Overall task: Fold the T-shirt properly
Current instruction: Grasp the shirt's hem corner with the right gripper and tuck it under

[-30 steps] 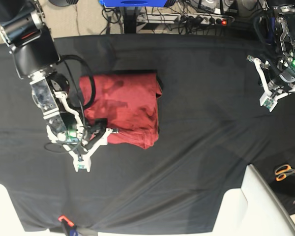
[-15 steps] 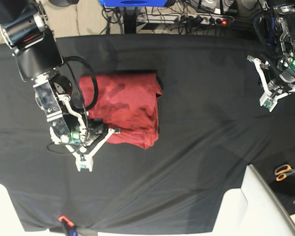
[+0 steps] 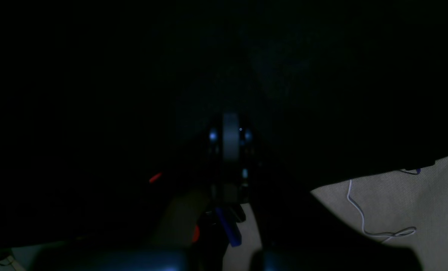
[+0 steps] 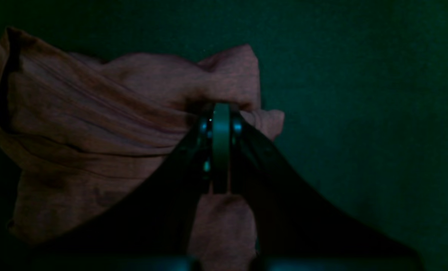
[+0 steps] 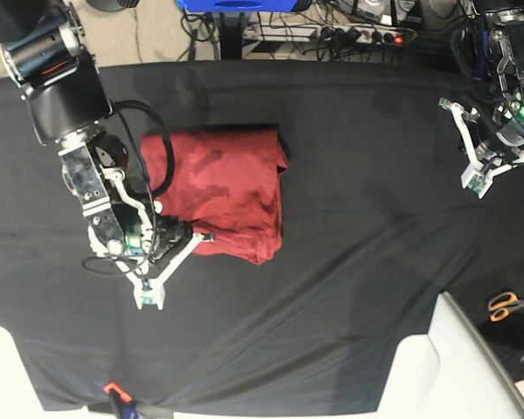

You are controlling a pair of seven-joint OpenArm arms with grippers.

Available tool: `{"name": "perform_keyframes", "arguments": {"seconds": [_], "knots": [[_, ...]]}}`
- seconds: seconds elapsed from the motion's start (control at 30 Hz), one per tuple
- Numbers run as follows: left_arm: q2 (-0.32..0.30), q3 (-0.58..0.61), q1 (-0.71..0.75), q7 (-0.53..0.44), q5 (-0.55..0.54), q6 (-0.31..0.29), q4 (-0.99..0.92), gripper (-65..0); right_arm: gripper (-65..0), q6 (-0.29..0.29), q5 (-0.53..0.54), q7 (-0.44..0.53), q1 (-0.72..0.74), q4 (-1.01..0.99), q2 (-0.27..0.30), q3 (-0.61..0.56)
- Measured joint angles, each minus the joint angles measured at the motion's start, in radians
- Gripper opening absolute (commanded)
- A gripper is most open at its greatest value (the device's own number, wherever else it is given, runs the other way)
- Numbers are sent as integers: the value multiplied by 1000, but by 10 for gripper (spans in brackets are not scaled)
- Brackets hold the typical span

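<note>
The brick-red T-shirt [image 5: 227, 188] lies folded into a rough rectangle on the black cloth left of the middle. My right gripper [image 5: 189, 236] is at its near left corner, shut on a bunched fold of the T-shirt [image 4: 96, 124]; in the right wrist view the fabric puckers around the right gripper [image 4: 221, 110], whose fingers are pressed together. My left gripper [image 5: 472, 157] hangs far off at the table's right back side, away from the shirt. In the dark left wrist view the left gripper [image 3: 229, 130] is shut on nothing above the black cloth.
The black cloth [image 5: 358, 244] covers the whole table. Orange-handled scissors [image 5: 506, 305] lie at the right edge. White surfaces [image 5: 454, 367] sit at the front corners. Cables and a power strip [image 5: 349, 35] run behind the table.
My right gripper's fingers have closed on the shirt's near left corner, and that arm has dropped slightly toward the near edge. The left arm has not moved.
</note>
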Motion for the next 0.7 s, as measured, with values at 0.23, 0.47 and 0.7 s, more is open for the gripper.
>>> {"name": "perform_keyframes", "arguments": {"seconds": [0.23, 0.47, 0.7], "knots": [[0, 0, 0, 0, 0, 0, -1, -650, -650, 0, 0, 2, 2, 69, 0, 0], [0, 0, -3, -3, 4, 0, -61, -650, -650, -1, 0, -2, -5, 140, 0, 0], [-1, 0, -3, -7, 4, 0, -65, -650, -650, -8, 2, 19, -42, 201, 2, 4]]}}
